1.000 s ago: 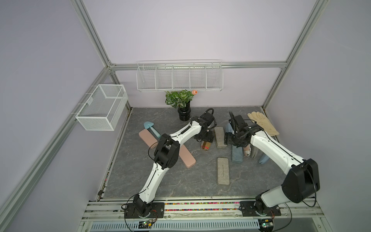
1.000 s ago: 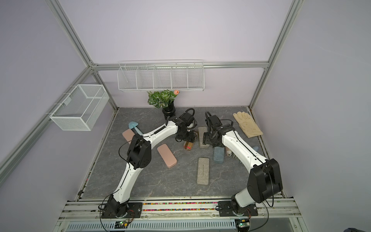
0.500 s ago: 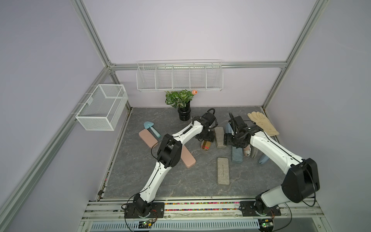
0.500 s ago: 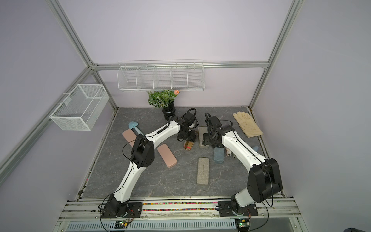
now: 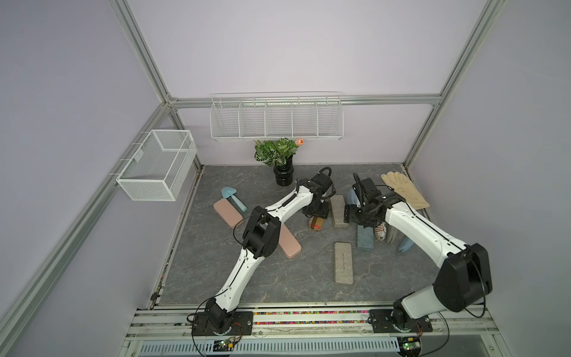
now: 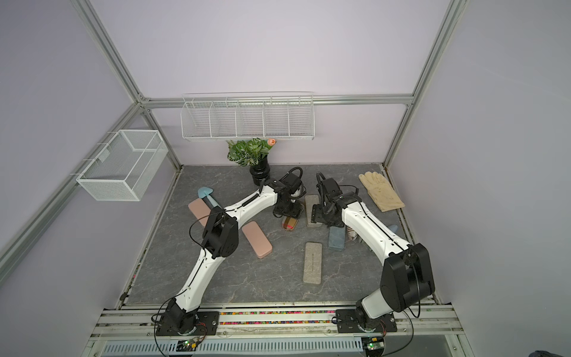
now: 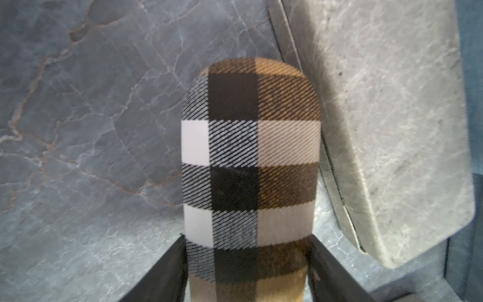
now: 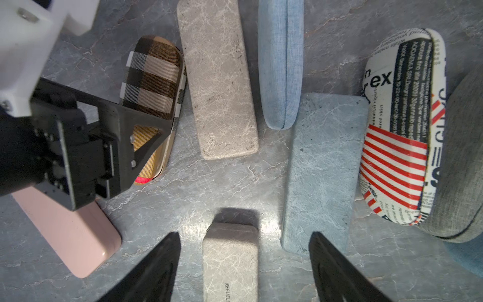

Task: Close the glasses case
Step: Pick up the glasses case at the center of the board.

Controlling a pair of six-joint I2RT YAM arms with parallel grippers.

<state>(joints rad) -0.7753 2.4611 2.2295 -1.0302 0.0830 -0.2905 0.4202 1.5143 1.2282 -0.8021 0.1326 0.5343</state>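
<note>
Plaid fabric oval glasses case [image 7: 251, 162] lies with long axis straight out from the left tool [image 7: 247, 238], which pinches its long sides; the right tool [image 8: 245, 234] hangs spread nearby.

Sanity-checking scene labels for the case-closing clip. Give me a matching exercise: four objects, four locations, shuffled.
1. plaid oval fabric glasses case
2. beige fabric glove
3. green leafy plant in black pot
4. newspaper-print oval case

A. far right corner of the table
B. beside the grey fabric case
C. between the fingers of the left tool
D. below the white wire shelf

Pairs: 1-C, 2-A, 3-D, 4-B
</note>
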